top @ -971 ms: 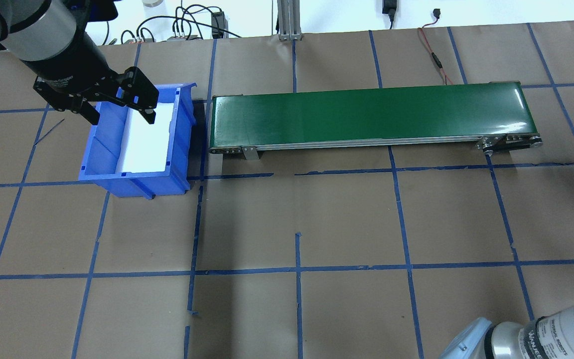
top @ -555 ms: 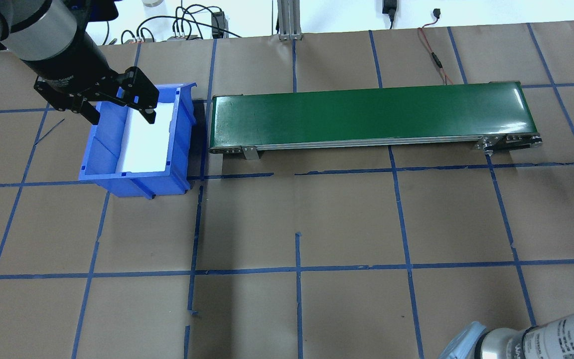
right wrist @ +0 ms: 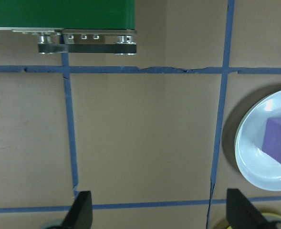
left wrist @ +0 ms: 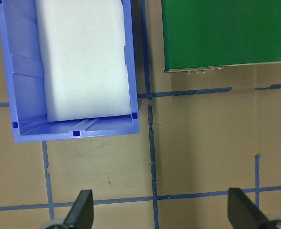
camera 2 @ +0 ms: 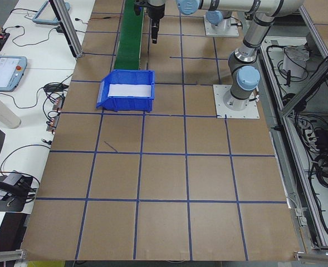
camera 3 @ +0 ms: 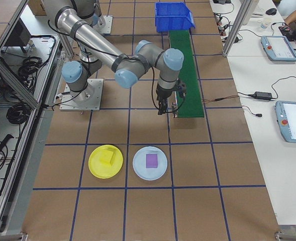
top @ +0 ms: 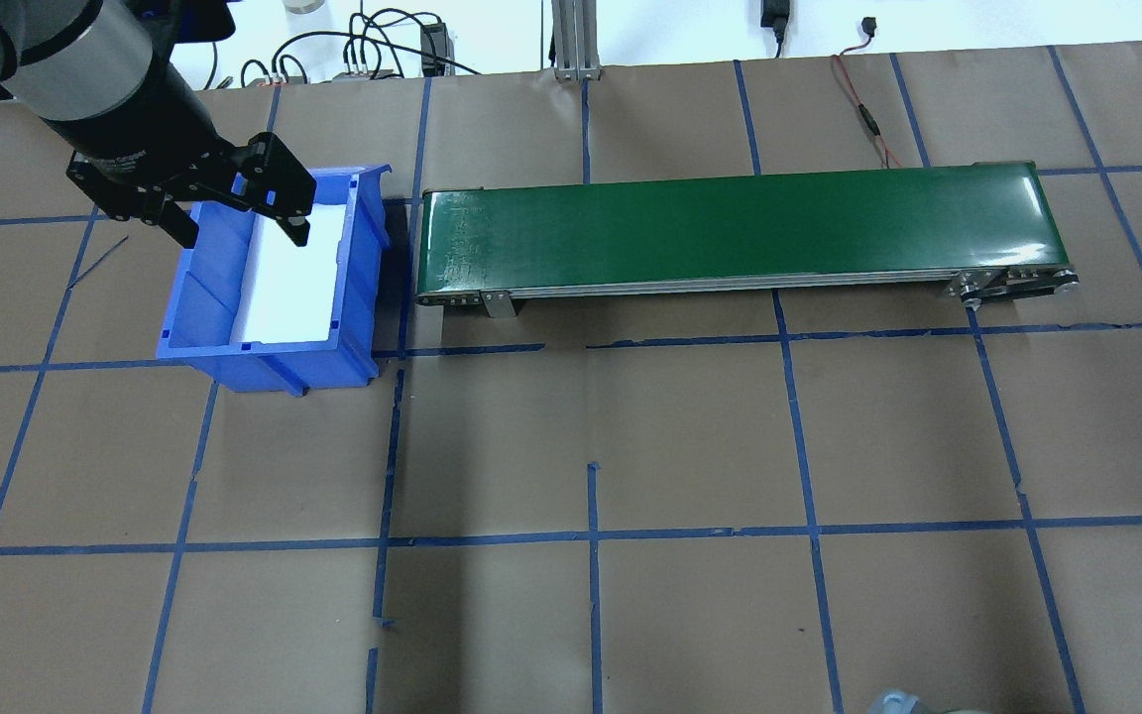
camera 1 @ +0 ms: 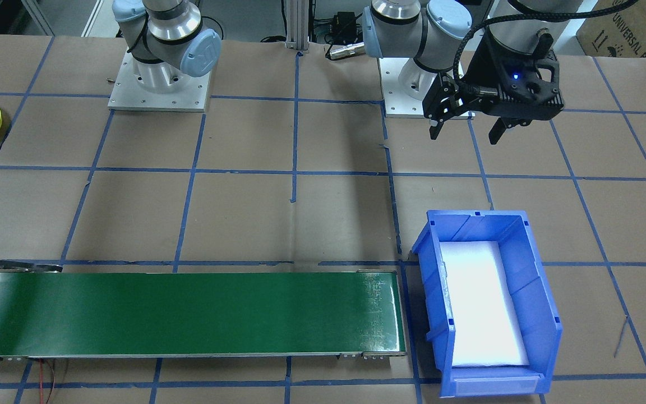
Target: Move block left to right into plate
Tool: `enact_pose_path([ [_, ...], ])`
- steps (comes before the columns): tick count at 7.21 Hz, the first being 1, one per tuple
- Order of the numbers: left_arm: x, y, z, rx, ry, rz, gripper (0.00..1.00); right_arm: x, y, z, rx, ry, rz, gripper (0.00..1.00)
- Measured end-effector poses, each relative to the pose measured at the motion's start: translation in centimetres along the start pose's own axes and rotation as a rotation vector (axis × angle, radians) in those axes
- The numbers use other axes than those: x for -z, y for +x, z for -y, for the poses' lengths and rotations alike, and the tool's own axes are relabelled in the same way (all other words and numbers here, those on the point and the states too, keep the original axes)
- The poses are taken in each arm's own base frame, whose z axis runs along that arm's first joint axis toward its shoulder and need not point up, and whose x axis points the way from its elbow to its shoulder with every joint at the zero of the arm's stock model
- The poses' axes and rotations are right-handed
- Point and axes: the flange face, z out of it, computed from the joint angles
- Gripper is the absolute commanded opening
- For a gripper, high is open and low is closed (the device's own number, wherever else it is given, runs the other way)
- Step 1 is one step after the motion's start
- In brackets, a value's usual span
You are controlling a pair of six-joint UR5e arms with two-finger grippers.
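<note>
Brown paper tabletop (camera 3: 148, 211); round yellow plate (camera 3: 105, 161) holding cube (camera 3: 106, 157).

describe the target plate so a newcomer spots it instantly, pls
Follow the green conveyor belt to its end farthest from the blue bin. Two round plates lie on the table beyond it. The target is the yellow plate holding a yellow block; its neighbour, the pale blue plate, holds a purple block.

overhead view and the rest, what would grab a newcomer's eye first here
The long green conveyor belt stretches across the table, with a blue bin holding a white foam slab at its end. The left gripper hangs open over the table beside that bin, and a yellow plate carries a yellow block.
</note>
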Motion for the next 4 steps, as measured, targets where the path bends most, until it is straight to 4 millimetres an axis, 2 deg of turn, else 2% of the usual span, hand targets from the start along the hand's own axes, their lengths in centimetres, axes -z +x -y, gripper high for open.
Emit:
enact_pose_path([
  [2, 0.0, 0.0, 0.0, 0.000, 0.000, -0.001, 1.00, 4.8, -6.2, -0.7, -0.034, -0.028, 0.008, 1.00],
  [4, 0.0, 0.0, 0.0, 0.000, 0.000, -0.001, 1.00, 7.9, -13.0, -1.8, -0.025, -0.016, 0.004, 1.00],
])
